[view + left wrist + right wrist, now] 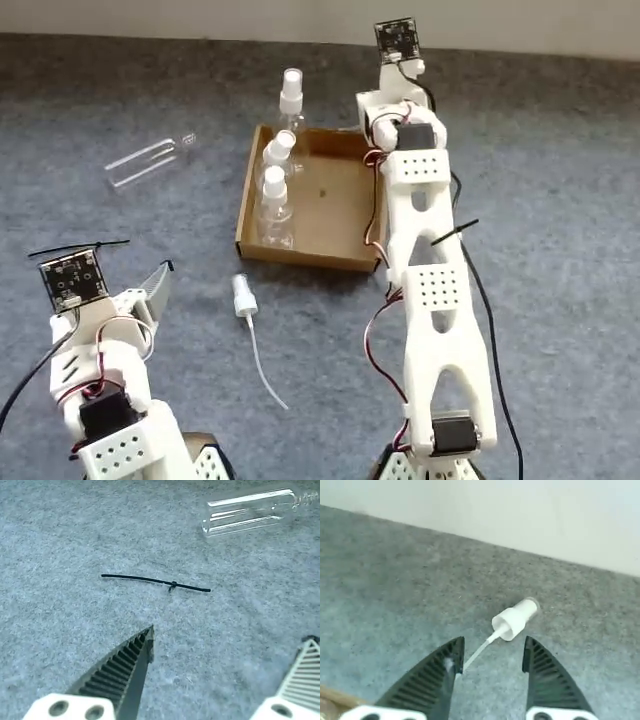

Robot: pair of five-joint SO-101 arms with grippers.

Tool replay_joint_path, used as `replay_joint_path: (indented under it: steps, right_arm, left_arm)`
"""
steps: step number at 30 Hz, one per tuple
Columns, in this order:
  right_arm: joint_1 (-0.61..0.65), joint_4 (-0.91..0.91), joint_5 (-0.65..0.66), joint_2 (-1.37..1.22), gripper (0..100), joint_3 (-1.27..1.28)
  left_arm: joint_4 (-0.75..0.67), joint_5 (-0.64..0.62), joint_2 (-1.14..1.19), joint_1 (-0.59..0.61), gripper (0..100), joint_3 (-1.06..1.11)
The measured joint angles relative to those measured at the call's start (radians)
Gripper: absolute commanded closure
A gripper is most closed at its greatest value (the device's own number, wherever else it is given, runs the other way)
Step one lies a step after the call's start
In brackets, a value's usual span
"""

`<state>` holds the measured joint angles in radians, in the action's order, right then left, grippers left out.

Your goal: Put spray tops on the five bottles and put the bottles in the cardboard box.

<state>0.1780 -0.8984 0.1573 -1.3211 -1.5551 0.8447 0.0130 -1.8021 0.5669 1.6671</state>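
Grey carpet is laid over the counter. The right fingers are partly open and empty over a loose spray top. The left fingers are likewise open and empty, with an uncapped bottle at twelve o'clock and the cardboard box at two. The thin tube might be pinched instead of the cap, and the top dropped.

- Clear bottle, lying ahead of the left hand: its neck runs off the picture's edge.
- One left-hand finger is cut by the edge.
- Spray top just ahead of the right hand: its tube's end hides behind a finger.
- Cardboard box beside that hand: mostly cut off.
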Motion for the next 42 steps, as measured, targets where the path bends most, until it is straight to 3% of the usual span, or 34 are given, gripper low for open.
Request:
replay_joint_path:
  steps: [35, 42]
  right_arm:
    - [-0.006, 0.087, -0.009, -0.124, 84.7, -0.020]
    - [-0.054, -0.193, -0.009, 0.043, 84.7, -0.066]
  left_arm:
    - [0.000, 0.000, 0.000, 0.000, 61, 0.000]
    - [0.000, 0.000, 0.000, 0.000, 61, 0.000]
